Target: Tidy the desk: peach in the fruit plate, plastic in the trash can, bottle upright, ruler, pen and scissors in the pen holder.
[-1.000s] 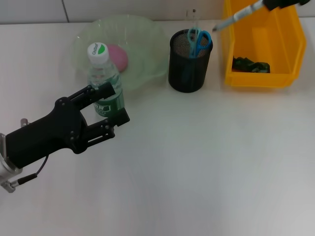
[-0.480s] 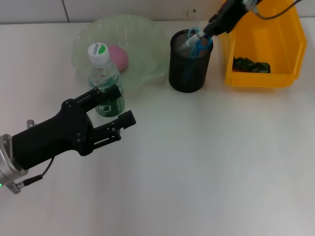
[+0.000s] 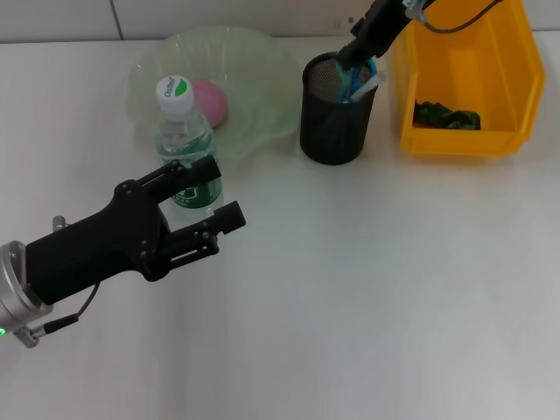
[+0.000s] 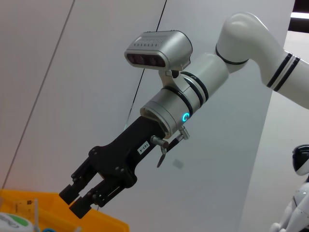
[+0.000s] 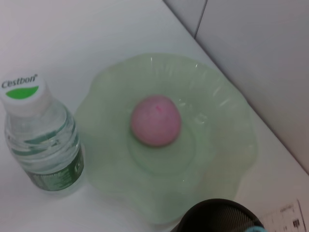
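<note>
Looks like pen-dropping time: right gripper (image 3: 357, 48) at 12 o'clock over the mesh pen holder (image 3: 337, 109), fingers opening, pen (image 3: 366, 84) already released. Left gripper (image 3: 214, 194) spread open by the upright bottle (image 3: 185, 144).

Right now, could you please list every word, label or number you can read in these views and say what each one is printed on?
"Cestbon": on the white cap of the bottle, above a green patch.
Bottle's green label: print too blurred to read.
Sticker on the right gripper body: too small to read.
Barcode tag on the wall behind the pen holder: unreadable.
</note>
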Tool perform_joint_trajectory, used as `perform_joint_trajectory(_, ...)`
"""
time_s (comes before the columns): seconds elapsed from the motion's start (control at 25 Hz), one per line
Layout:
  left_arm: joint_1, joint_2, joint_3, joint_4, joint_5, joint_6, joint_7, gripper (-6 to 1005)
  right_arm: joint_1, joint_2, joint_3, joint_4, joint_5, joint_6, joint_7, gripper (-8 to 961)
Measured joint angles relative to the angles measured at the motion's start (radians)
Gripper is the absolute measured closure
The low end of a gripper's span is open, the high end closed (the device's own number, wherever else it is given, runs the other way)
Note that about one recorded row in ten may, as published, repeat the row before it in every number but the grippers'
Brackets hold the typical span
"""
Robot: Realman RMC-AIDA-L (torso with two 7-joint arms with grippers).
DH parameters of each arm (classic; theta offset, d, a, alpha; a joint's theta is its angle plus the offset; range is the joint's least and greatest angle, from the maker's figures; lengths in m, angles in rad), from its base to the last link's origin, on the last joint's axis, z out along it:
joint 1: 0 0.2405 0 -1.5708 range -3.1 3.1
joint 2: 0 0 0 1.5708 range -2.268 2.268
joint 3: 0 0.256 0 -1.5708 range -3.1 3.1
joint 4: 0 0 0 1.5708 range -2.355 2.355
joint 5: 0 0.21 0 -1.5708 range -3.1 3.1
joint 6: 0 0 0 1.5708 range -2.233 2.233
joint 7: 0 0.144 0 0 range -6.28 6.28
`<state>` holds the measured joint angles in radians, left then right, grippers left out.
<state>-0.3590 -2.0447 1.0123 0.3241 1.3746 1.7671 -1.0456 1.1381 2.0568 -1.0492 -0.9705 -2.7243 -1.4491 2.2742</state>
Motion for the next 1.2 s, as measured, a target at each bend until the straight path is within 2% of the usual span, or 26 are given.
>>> perform_joint_trajectory(0.2, 0.0, 0.006, 0.002, 0.001, 0.0, 0.008, -0.005, 214, -0.06, 0.006, 0.012, -0.093, 0.04, -0.004, 0.001, 547)
perform_joint_trajectory(0.24, 0.002, 0.016, 0.004, 0.001, 0.0, 0.019, -0.014, 214, -0.09, 0.007, 0.013, -0.138, 0.076, -0.012, 0.001, 512)
perform_joint_trajectory(0.4, 0.007, 0.041, 0.014, 0.001, 0.0, 0.037, -0.025, 214, -0.291, 0.0, 0.036, -0.345, 0.327, -0.063, -0.022, 336)
perform_joint_trajectory(0.44, 0.009, 0.051, 0.016, 0.001, 0.0, 0.04, -0.031, 214, -0.407, -0.01, 0.069, -0.394, 0.5, -0.1, -0.066, 292)
perform_joint_trajectory(0.48, 0.011, 0.057, 0.018, 0.001, 0.0, 0.042, -0.034, 214, -0.465, -0.015, 0.091, -0.399, 0.592, -0.125, -0.103, 286)
perform_joint_trajectory(0.52, 0.013, 0.066, 0.021, 0.001, 0.0, 0.044, -0.039, 214, -0.465, -0.015, 0.091, -0.399, 0.592, -0.125, -0.103, 279)
perform_joint_trajectory(0.56, 0.017, 0.078, 0.024, 0.001, 0.0, 0.048, -0.044, 214, -0.529, -0.021, 0.121, -0.382, 0.69, -0.157, -0.149, 273)
perform_joint_trajectory(0.6, 0.018, 0.083, 0.025, 0.001, 0.001, 0.05, -0.047, 214, -0.586, -0.027, 0.153, -0.335, 0.797, -0.196, -0.217, 266)
perform_joint_trajectory(0.64, 0.021, 0.093, 0.025, 0.001, 0.005, 0.052, -0.051, 214, -0.665, -0.037, 0.199, -0.215, 0.932, -0.264, -0.341, 260)
perform_joint_trajectory(0.68, 0.023, 0.101, 0.024, 0.003, 0.015, 0.055, -0.056, 214, -0.699, -0.044, 0.223, -0.127, 0.992, -0.305, -0.427, 260)
perform_joint_trajectory(0.72, 0.023, 0.101, 0.024, 0.003, 0.015, 0.055, -0.056, 214, -0.699, -0.044, 0.223, -0.127, 0.992, -0.305, -0.427, 260)
perform_joint_trajectory(0.76, 0.025, 0.114, 0.018, 0.016, 0.057, 0.057, -0.072, 214, -0.728, -0.051, 0.247, -0.02, 1.033, -0.351, -0.534, 260)
perform_joint_trajectory(0.8, 0.026, 0.118, 0.017, 0.025, 0.068, 0.057, -0.077, 214, -0.743, -0.059, 0.264, 0.072, 1.045, -0.38, -0.622, 260)
perform_joint_trajectory(0.96, 0.027, 0.122, 0.017, 0.058, 0.135, 0.058, -0.095, 215, -0.776, -0.101, 0.284, 0.453, 0.989, -0.453, -0.988, 261)
perform_joint_trajectory(1.04, 0.025, 0.122, 0.017, 0.066, 0.155, 0.058, -0.096, 215, -0.791, -0.097, 0.287, 0.547, 0.921, -0.471, -1.09, 261)
perform_joint_trajectory(1.08, 0.022, 0.122, 0.017, 0.067, 0.159, 0.058, -0.098, 215, -0.791, -0.097, 0.287, 0.547, 0.921, -0.471, -1.09, 261)
perform_joint_trajectory(1.2, 0.018, 0.122, 0.017, 0.07, 0.164, 0.058, -0.105, 215, -0.812, -0.075, 0.283, 0.533, 0.896, -0.495, -1.122, 261)
